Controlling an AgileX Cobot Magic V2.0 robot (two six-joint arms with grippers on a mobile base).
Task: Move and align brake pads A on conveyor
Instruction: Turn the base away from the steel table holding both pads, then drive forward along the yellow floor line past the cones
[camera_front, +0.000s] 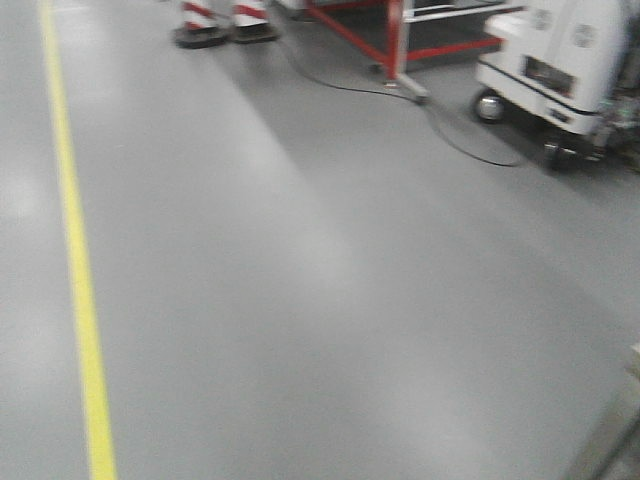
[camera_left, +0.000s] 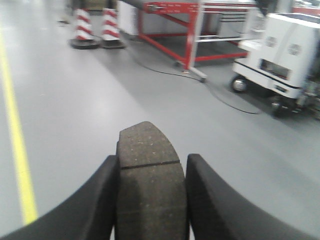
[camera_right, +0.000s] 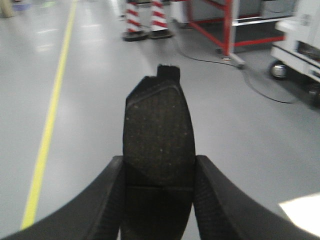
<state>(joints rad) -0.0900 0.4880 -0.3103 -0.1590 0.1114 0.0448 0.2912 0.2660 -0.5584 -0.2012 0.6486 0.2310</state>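
1. Black fingers of the left gripper sit right at the camera. They are shut tight on the long sides of the first brake pad. Its rough grey face looks up, and its far end sticks out past the fingers.
2. Next, the right gripper squeezes the second brake pad the same way. This pad is darker and has a small tab at its far end.
3. Biggest of all is the grey floor with its yellow line. No conveyor shows in any view, so both pads are held up in the air.
4. Far off stand a white cart, a red frame and two striped cones.
5. Each pad looks hard and stiff, and I think it is a bit heavy for its size. It should not bend or squash, and the rough face should not slip. Holding the long sides near the middle groove seems best, so it does not tip.
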